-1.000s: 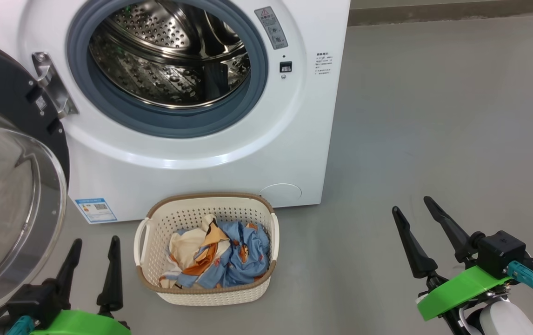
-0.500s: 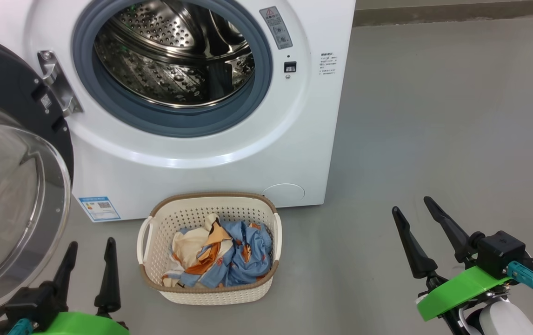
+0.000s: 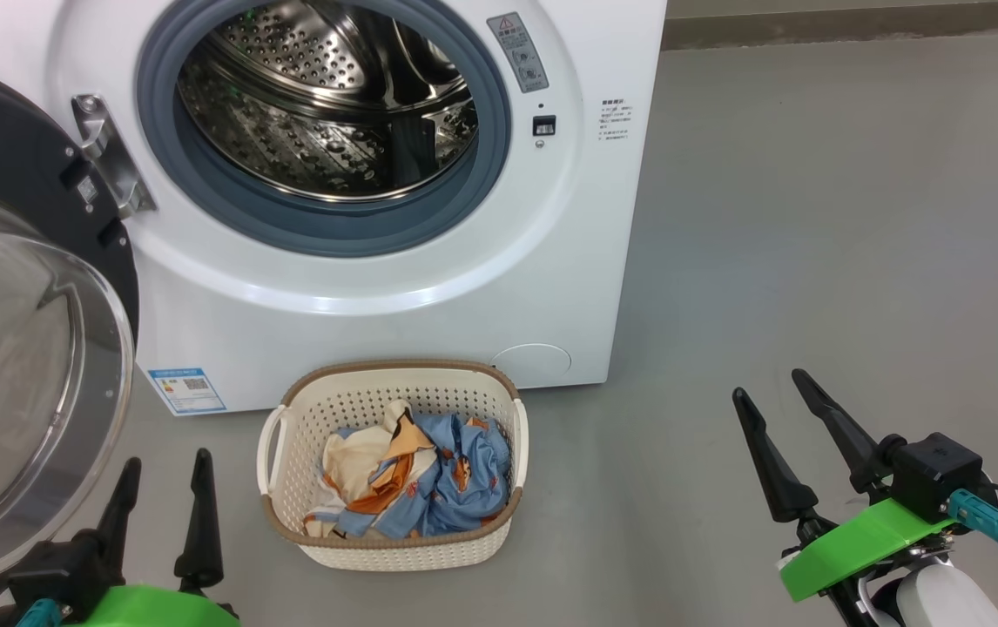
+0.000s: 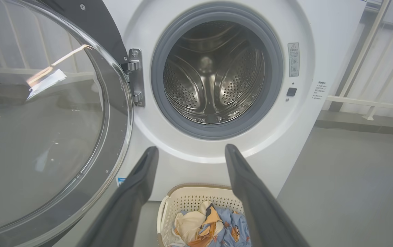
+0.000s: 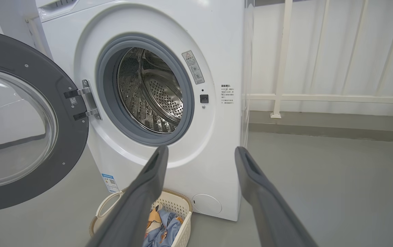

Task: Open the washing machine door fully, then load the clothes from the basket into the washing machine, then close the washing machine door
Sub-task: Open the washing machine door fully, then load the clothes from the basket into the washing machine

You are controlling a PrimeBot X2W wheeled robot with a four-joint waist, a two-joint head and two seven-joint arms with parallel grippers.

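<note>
soft, light clothes (image 3: 412, 475) lie crumpled in the basket (image 3: 412, 554), probably best pinched at a raised top fold; left gripper (image 3: 166, 459) and right gripper (image 3: 769, 384) hang open, empty.

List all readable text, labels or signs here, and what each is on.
No words are legible.
Grey sticker on the washer front: warning triangle; print too small.
Black print right of it: too small.
Blue label, washer's lower left: QR code; text blurred.
Door sticker: too small.
</note>
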